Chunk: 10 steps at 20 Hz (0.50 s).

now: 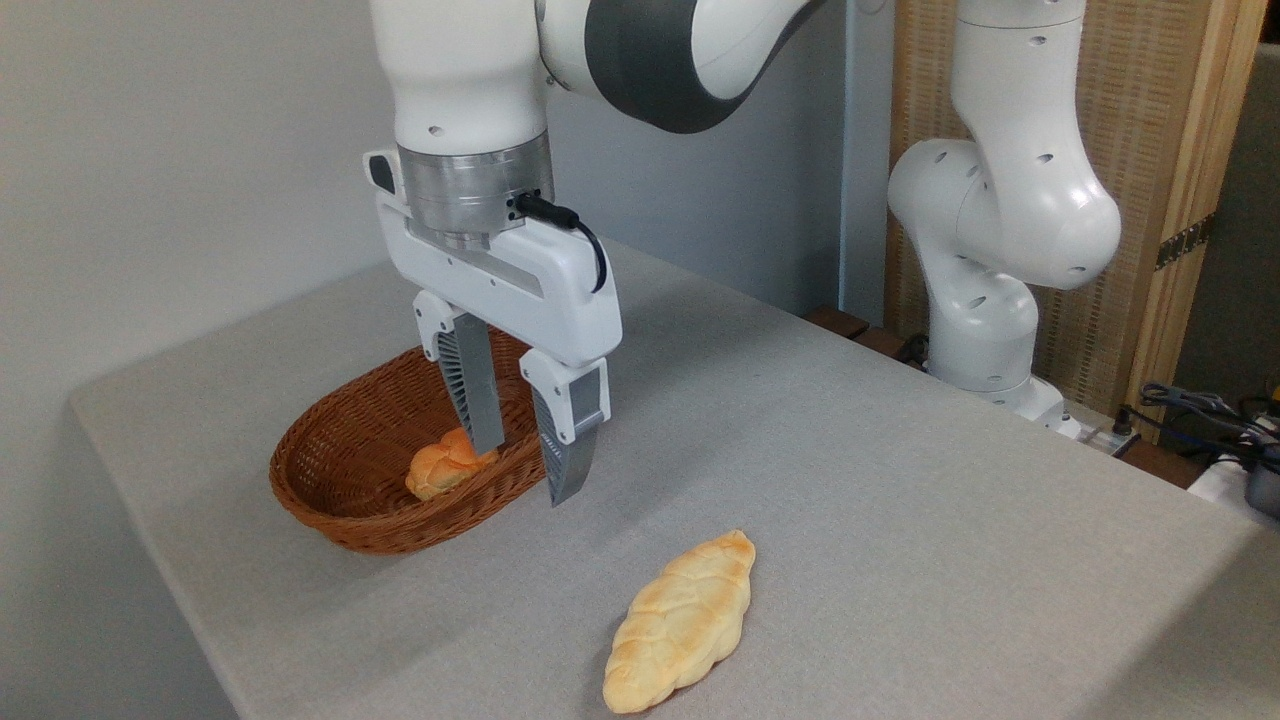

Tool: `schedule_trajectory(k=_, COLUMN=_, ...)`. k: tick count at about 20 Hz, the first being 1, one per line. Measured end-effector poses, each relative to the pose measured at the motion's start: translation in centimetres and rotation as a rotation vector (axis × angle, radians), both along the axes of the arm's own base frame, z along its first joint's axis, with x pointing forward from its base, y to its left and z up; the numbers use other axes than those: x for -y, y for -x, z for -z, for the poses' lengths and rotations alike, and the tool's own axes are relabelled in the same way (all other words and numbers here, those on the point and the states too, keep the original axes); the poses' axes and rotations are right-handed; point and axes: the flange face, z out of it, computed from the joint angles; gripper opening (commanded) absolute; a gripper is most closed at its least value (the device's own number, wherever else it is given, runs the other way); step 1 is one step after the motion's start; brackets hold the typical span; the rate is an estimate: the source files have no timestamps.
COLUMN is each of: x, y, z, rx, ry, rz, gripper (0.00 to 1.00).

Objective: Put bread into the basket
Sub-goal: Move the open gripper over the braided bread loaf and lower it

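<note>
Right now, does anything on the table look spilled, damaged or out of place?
Nothing stands out. The bread lies whole on the table, outside the basket. A small bun sits in the basket, and the open gripper hangs empty.

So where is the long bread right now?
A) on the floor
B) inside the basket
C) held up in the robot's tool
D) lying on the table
D: the long bread lies flat on the grey table, outside the basket; the open tool holds nothing, and only a small bun sits in the basket.
</note>
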Motion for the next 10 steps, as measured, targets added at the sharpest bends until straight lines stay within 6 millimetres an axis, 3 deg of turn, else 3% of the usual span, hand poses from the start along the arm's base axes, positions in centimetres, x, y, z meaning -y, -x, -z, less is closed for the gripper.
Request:
schedule_trajectory(k=4, x=-0.5, y=0.6, z=0.3, rx=-0.043, ry=0.002, rz=-0.007, gripper=1.00)
schedule_trajectory(k=10, x=-2.6, y=1.9, z=5.3, rx=-0.143, ry=0.005, rz=-0.024, gripper=1.00)
